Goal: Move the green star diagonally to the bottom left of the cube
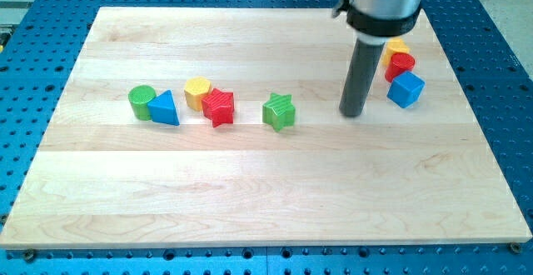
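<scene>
Camera view puts my tip (352,113) on the counter (250,192), holding nothing, being a bare rod; the green star (280,112) lies to its left. The blue cube (405,89) sits right of my tip; I'd need to get behind the star.

Wooden board (266,183) lay on perforated table (500,100). Near view's left: green cylinder (141,102) touching blue triangle (165,108) on its right. Further right: yellow block (197,92) touching red star (220,107). Green star (279,112) stood alone near centre. My tip (352,113) rested right of green star, apart from it, left of blue cube (405,89). Red cylinder (400,64) above cube, touching; yellow piece (396,48) behind that.
</scene>
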